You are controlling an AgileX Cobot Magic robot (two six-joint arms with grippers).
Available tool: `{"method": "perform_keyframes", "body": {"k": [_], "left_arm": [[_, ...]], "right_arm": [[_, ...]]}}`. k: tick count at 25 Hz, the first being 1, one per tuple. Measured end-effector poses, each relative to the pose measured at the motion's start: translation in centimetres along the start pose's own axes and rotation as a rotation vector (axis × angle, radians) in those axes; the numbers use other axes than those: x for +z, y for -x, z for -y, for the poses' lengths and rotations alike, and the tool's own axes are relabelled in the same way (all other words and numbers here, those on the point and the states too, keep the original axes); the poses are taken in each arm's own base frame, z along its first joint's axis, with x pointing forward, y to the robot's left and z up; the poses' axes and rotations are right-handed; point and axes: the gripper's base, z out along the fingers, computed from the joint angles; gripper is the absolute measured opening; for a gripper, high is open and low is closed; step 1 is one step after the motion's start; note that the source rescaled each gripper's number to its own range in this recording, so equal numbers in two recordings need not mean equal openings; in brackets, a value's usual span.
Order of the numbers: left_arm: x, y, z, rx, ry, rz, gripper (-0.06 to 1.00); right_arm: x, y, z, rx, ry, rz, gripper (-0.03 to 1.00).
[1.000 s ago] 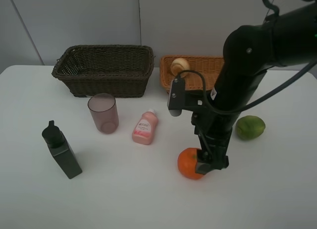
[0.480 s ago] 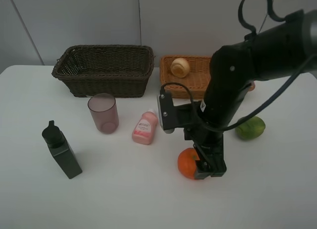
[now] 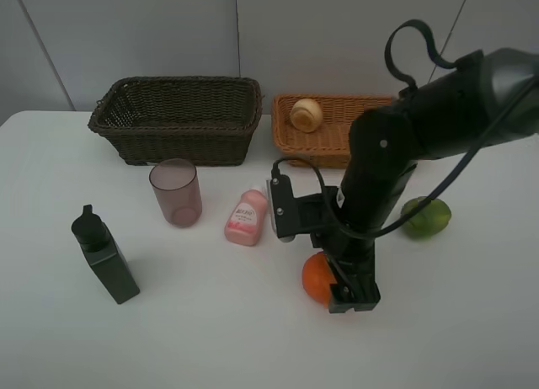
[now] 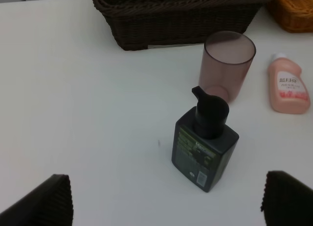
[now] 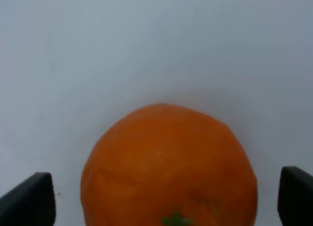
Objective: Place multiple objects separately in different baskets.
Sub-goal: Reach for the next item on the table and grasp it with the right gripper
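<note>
The orange tangerine [image 3: 314,278] lies on the white table [image 3: 210,338]. My right gripper [image 3: 340,293] is down over it, open, one fingertip on each side of the tangerine [image 5: 168,165], not pressing it. My left gripper [image 4: 168,201] is open on the near side of the dark green pump bottle [image 4: 204,147], holding nothing. On the table stand the pump bottle [image 3: 105,254] and the pink cup [image 3: 175,192]; the small pink bottle [image 3: 247,215] lies flat. The green fruit [image 3: 425,217] rests right of the arm. A red-yellow fruit [image 3: 306,114] lies in the tan basket [image 3: 337,136]. The dark brown basket [image 3: 177,119] holds nothing I can see.
Both baskets stand side by side at the back of the table, against the grey wall. My right arm [image 3: 396,145] hides part of the tan basket. In the left wrist view the cup [image 4: 229,64] and the pink bottle [image 4: 288,85] lie beyond the pump bottle.
My right arm has swung left and lower over the tangerine, uncovering more of the tan basket. The gripper stays open, and no object has moved.
</note>
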Motion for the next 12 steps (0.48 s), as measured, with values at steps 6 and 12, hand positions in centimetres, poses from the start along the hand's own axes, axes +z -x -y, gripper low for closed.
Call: {"method": "perform_keyframes", "body": {"k": [6, 12], "left_arm": [[0.0, 0.0, 0.0, 0.0, 0.0, 0.0, 1.0], [0.0, 0.0, 0.0, 0.0, 0.0, 0.0, 1.0]], "right_arm": [[0.55, -0.16, -0.17, -0.001, -0.031, 0.019, 1.0], [0.54, -0.05, -0.01, -0.001, -0.048, 0.03, 0.89]]}}
